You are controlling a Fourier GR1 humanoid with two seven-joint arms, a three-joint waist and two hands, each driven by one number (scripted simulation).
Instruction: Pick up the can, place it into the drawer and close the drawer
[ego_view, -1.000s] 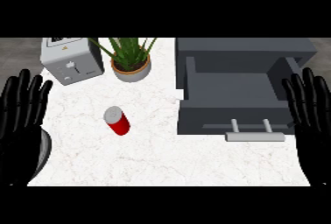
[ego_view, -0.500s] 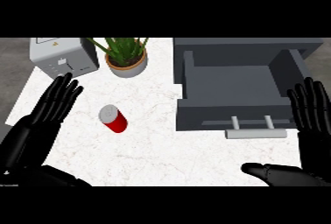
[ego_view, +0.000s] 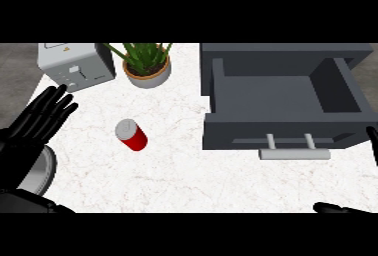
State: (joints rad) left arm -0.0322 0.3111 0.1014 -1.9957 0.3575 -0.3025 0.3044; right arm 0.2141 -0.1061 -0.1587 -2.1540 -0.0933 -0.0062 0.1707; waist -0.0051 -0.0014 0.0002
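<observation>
Your left hand (ego_view: 43, 117), fingers straight and apart, is near the red can (ego_view: 131, 135) on the counter (ego_view: 184, 175), left of the open drawer (ego_view: 284, 132). Your right hand (ego_view: 373, 142) barely shows, so its state cannot be told. A sideways swipe could topple the can.

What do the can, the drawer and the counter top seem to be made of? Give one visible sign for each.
The can: likely metal, glossy red side with a pale grey top. The drawer: painted metal or plastic, uniform matte dark grey, with a lighter silvery handle. The counter top: marble-like stone, white with faint veins.
</observation>
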